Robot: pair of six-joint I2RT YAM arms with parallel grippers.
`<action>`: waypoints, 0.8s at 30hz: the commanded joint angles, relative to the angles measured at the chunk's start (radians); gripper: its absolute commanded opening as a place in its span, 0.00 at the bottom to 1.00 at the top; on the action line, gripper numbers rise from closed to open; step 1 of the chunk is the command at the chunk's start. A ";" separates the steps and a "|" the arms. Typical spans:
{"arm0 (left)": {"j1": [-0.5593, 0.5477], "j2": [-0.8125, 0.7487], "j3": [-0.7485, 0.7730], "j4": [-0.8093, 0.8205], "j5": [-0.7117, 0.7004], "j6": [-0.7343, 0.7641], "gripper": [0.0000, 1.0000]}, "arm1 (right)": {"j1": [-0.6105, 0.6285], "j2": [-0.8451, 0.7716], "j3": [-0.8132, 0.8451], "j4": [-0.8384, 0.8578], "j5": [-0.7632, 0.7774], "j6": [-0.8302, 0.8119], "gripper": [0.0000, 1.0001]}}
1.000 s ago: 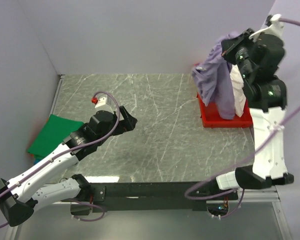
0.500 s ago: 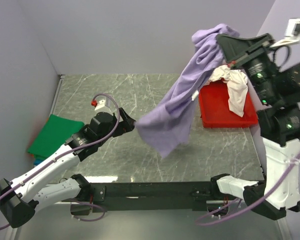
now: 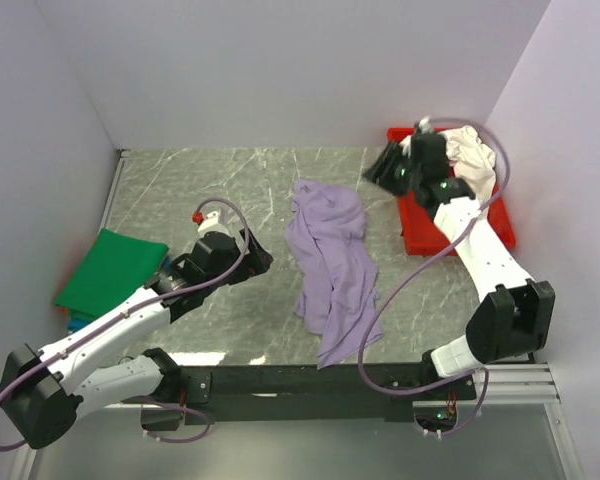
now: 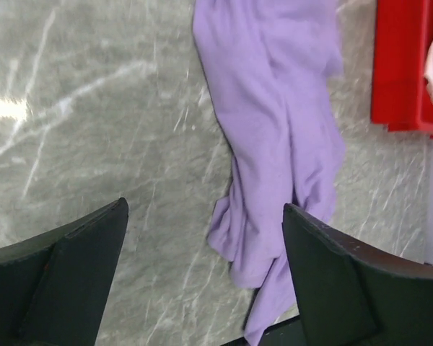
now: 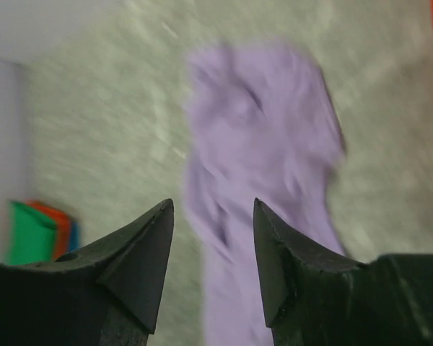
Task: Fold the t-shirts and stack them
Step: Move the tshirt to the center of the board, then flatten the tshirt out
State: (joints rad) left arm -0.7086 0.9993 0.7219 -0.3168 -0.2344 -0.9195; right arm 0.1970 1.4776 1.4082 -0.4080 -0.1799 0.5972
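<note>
A lavender t-shirt (image 3: 330,262) lies crumpled in a long strip on the marble table, its lower end over the near edge. The left wrist view shows it (image 4: 274,130) ahead of my left gripper (image 4: 206,216), which is open and empty. That left gripper (image 3: 265,252) hovers just left of the shirt. My right gripper (image 3: 372,172) is open and empty above the shirt's far right side, and its blurred wrist view looks down on the shirt (image 5: 260,130). A white t-shirt (image 3: 470,150) lies in the red tray (image 3: 455,240). A folded green t-shirt (image 3: 110,268) tops a stack at the left.
Blue and orange cloth (image 3: 70,318) peeks from under the green shirt, also seen as a stack (image 5: 36,231) in the right wrist view. The tray's edge (image 4: 400,65) stands right of the lavender shirt. Walls close in at left, back and right.
The right gripper opened and let go of the lavender shirt, which swung from above the tray down onto the table's middle. The right arm dropped low by the tray. The left gripper moved lower.
</note>
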 commanded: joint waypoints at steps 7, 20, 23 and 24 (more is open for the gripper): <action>-0.028 0.025 -0.225 0.275 0.225 -0.016 0.84 | 0.263 -0.468 -0.639 0.099 0.177 0.002 0.56; -0.149 0.430 -0.110 0.463 0.225 -0.024 0.78 | 0.567 -0.688 -0.985 0.100 0.342 0.259 0.52; -0.161 0.493 -0.076 0.467 0.225 -0.025 0.70 | 0.584 -0.654 -1.032 0.130 0.358 0.292 0.49; -0.164 0.502 -0.070 0.467 0.225 -0.025 0.68 | 0.585 -0.645 -1.042 0.139 0.358 0.297 0.49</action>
State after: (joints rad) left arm -0.8589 1.4700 0.6113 0.0986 -0.0223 -0.9413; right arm 0.7685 0.8085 0.4011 -0.3248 0.1219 0.8337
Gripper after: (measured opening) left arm 0.704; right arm 0.492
